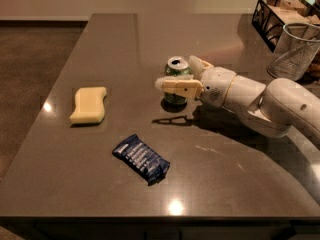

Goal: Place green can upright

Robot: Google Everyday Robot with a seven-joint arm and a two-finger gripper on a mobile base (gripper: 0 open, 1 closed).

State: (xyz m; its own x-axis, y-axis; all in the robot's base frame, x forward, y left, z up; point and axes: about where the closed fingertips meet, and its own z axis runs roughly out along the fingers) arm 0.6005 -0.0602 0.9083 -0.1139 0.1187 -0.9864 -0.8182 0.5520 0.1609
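Standing upright, silver-topped green can [177, 65] sits between open gripper [176, 74] fingers.

**Layout around the can**

The can [176, 65] is stood upright on the table [125, 39] and not clasped by the open gripper [176, 73], which is reached in from its right. A sponge [89, 104] is laid well left of the can. A packet [141, 159] is placed in front of it and to the left. A mesh cup [300, 51] and a basket [280, 19] are set behind it to the right.
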